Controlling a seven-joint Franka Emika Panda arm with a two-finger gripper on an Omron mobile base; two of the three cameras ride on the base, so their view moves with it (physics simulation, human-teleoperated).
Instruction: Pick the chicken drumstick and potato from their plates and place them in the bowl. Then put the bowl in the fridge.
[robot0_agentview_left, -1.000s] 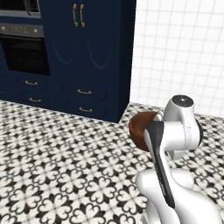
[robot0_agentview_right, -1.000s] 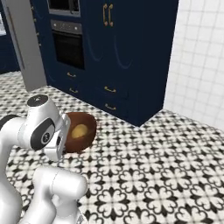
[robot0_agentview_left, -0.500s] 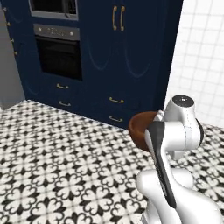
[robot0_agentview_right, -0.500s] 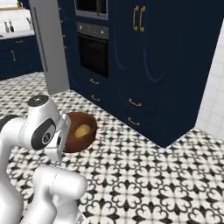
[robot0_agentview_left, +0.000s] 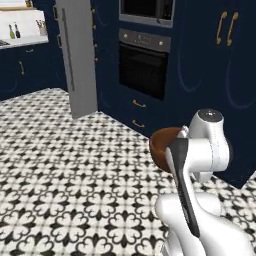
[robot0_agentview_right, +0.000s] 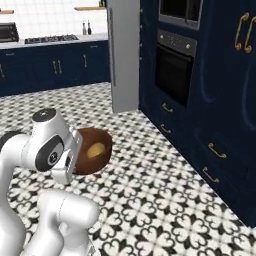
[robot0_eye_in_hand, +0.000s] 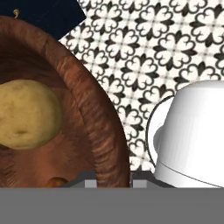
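The white arm is folded up tight over its base, elbow high and wrist down beside the bowl. Its tool (robot0_eye_in_hand: 113, 180) is clamped on the thick rim of the bowl (robot0_eye_in_hand: 98, 127), one finger inside and one outside, carrying it aloft

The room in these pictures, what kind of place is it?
Most likely a home kitchen: a built-in oven sits among navy cabinets with gold handles, a counter with a stovetop runs along the far wall, and the floor is patterned tile.
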